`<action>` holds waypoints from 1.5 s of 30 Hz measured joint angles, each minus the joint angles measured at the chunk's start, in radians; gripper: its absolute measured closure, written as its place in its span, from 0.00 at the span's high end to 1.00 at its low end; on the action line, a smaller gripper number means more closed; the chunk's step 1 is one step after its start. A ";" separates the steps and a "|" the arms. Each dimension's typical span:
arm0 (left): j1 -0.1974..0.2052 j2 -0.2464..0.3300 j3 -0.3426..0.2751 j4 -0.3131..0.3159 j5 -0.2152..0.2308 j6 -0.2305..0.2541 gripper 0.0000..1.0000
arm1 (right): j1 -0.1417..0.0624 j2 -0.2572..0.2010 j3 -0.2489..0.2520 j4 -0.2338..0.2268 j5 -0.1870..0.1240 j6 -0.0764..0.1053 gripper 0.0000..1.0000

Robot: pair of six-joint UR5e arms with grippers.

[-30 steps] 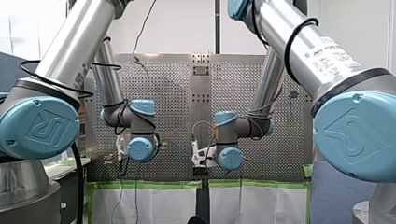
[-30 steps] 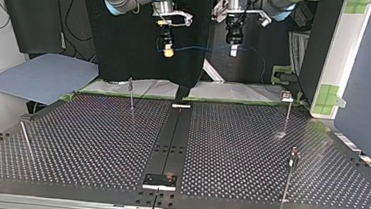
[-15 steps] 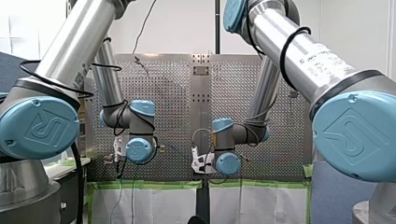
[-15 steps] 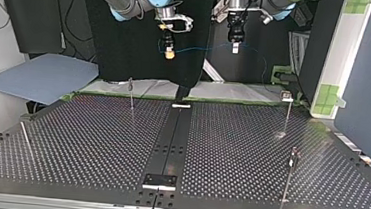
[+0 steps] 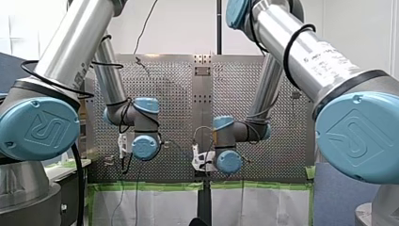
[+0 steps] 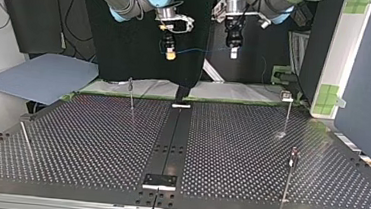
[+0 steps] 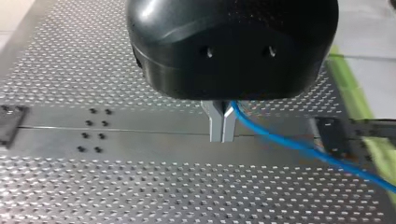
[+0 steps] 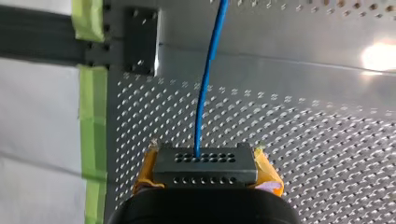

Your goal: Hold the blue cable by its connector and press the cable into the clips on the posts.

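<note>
**Wrists Drift Inward, Blue Cable Held Between Both Arms**

Since a second ago, both wrists have shifted a little toward the middle of the front view, and in the top view my right end effector (image 6: pixel 170 56) has edged toward that view's centre while my left end effector (image 6: pixel 233 52) sits almost where it was.

The blue cable (image 6: pixel 203 49) hangs in the air between the two end effectors, above and behind the far edge of the desk (image 6: pixel 95 142), sagging slightly along its run. Its connector (image 8: pixel 205 163), a dark block with rows of small holes, is grasped between the yellow pads (image 8: pixel 267 173) of my right end effector, with the cable leaving the block's face and running straight ahead. My left end effector is clenched: its metal fingers (image 7: pixel 216 122) are pressed together, and the cable comes out at their side and trails off over the desk.

Four thin posts (image 6: pixel 131 94) stand on the perforated desk, well apart from one another, and the cable touches none of them. A black strip (image 6: pixel 171 138) runs down the desk's middle, green tape (image 8: pixel 91 93) lines its edge, and a blue-grey sheet (image 6: pixel 40 75) lies beyond its corner at the top view's left.
</note>
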State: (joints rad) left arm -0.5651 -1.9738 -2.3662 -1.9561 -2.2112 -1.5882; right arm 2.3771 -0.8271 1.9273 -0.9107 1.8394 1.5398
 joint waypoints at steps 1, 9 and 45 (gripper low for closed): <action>0.001 0.007 0.008 -0.006 -0.004 0.003 0.00 | 0.002 -0.007 -0.001 0.007 -0.005 0.007 0.00; 0.013 0.080 0.063 -0.078 -0.061 0.041 0.00 | -0.003 -0.082 -0.004 0.082 -0.075 0.082 0.00; 0.074 0.301 0.172 -0.357 -0.100 0.036 0.00 | -0.015 -0.390 -0.249 0.356 -0.149 0.115 0.00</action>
State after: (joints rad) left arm -0.4914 -1.6726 -2.1946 -2.3133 -2.3116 -1.5520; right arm 2.3625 -1.2172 1.6785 -0.5547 1.6899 1.6552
